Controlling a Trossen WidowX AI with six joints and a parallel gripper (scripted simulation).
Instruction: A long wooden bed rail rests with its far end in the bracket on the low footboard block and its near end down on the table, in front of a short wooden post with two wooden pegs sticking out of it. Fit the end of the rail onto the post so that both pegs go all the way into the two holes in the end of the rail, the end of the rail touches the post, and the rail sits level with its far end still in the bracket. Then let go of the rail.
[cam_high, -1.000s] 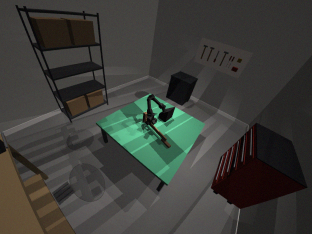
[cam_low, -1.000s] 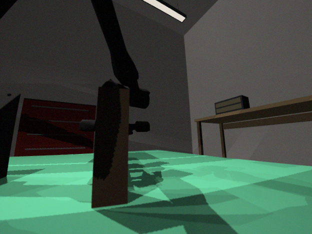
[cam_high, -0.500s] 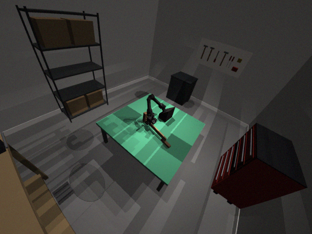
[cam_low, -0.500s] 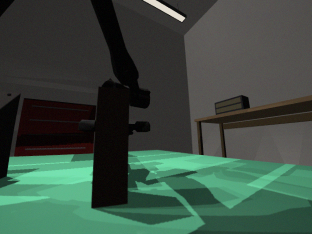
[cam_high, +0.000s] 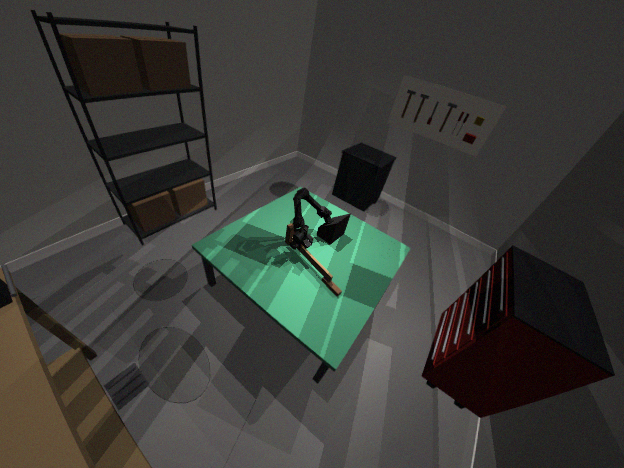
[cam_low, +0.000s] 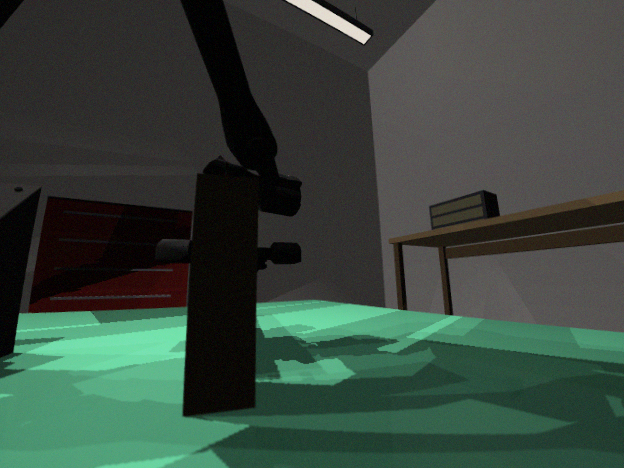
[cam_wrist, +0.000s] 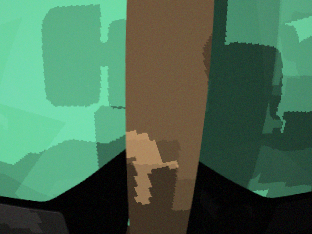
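Note:
The long wooden rail (cam_high: 316, 261) (cam_wrist: 167, 75) runs from beside the post to the low footboard block (cam_high: 335, 288), where its far end rests. The bracket is too small to make out. The short wooden post (cam_high: 289, 233) (cam_low: 221, 302) stands upright on the table. My gripper (cam_high: 301, 243) (cam_wrist: 152, 155) is shut on the rail near its post end, with one finger on each side. In the exterior view the post hides the rail, and finger parts show on both sides of it. The pegs, the holes and any gap between rail and post are hidden.
A dark upright panel (cam_high: 332, 229) stands on the green table (cam_high: 302, 312) beside the arm. The arm reaches over from that side. A red tool cabinet (cam_high: 483, 362), a shelf rack and a wooden workbench (cam_low: 504, 221) stand away from the table.

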